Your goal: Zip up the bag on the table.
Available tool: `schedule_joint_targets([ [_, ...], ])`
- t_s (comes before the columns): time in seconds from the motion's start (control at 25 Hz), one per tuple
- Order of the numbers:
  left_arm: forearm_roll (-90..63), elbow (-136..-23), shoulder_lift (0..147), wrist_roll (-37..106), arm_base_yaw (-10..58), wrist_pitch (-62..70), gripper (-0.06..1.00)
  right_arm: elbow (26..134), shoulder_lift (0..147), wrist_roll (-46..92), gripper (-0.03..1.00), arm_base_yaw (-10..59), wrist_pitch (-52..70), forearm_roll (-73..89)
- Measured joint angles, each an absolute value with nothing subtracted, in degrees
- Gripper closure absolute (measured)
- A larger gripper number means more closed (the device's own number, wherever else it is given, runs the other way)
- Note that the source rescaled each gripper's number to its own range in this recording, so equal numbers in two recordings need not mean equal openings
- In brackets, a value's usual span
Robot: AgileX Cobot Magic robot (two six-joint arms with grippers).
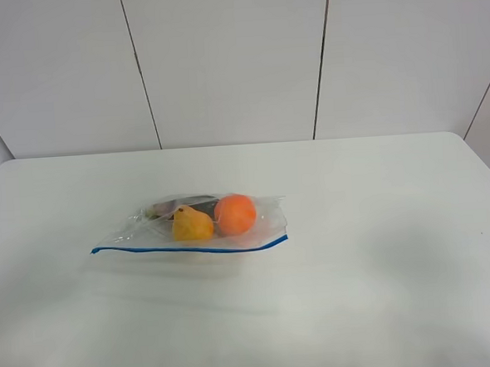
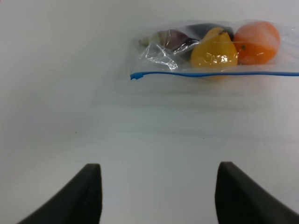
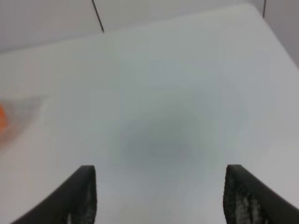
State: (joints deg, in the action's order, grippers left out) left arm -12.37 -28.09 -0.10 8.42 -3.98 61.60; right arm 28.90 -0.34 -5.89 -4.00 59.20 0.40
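1 bag (image 1: 189, 228) lies flat on the table (image 1: 382, 250), left of centre in the high view, with its blue seal strip (image 1: 191, 249) along the near long edge. Contents, seen through the clear plastic: 1 orange fruit (image 1: 235, 214), 1 yellow fruit (image 1: 192, 225) touching it on the left, and at least 1 dark item (image 1: 180, 206) behind the yellow one; the exact count of dark items cannot be told. No label or writing is readable on the bag.

Left gripper (image 2: 159, 196): 2 dark fingers spread apart, nothing between them, above bare table and well short of the bag, seal strip facing it.

Right gripper (image 3: 161, 196): 2 fingers spread wide, holding nothing, over bare table; only a blurred edge of the bag shows at the side of its view.

Neither arm shows in the high view.
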Motion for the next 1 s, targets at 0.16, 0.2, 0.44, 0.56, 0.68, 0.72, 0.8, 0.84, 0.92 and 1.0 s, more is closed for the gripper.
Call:
schedule_joint_targets([
  [0.16,-12.37,-28.09,-0.1,8.42,-3.98,61.6,0.22,28.54,-0.34,-5.95,-0.01,-4.0,58.89,0.4],
  [0.2,-12.37,-28.09,-0.1,8.42,-3.98,61.6,0.22,28.46,-0.34,-6.0,-0.01,-4.0,58.89,0.4],
  [0.44,-12.37,-28.09,-0.1,8.42,-3.98,61.6,0.22,28.35,-0.34,-6.0,-0.01,-4.0,58.89,0.4],
  [0.56,-12.37,-28.09,-0.1,8.42,-3.98,61.6,0.22,28.35,-0.34,-6.0,-0.01,-4.0,58.89,0.4],
  [0.68,-12.37,-28.09,-0.1,8.42,-3.98,61.6,0.22,28.35,-0.34,-6.0,-0.01,-4.0,58.89,0.4],
  [0.72,-12.37,-28.09,-0.1,8.42,-3.98,61.6,0.22,28.35,-0.34,-6.0,-0.01,-4.0,58.89,0.4],
  [0.8,-12.37,-28.09,-0.1,8.42,-3.98,61.6,0.22,28.35,-0.34,-6.0,-0.01,-4.0,58.89,0.4],
  [0.84,-12.37,-28.09,-0.1,8.42,-3.98,61.6,0.22,28.35,-0.34,-6.0,-0.01,-4.0,58.89,0.4],
  [0.92,-12.37,-28.09,-0.1,8.42,-3.98,61.6,0.22,28.35,-0.34,-6.0,-0.01,-4.0,58.89,0.4],
  [1.0,-12.37,-28.09,-0.1,8.42,-3.98,61.6,0.22,28.35,-0.34,-6.0,-0.01,-4.0,58.89,0.4],
])
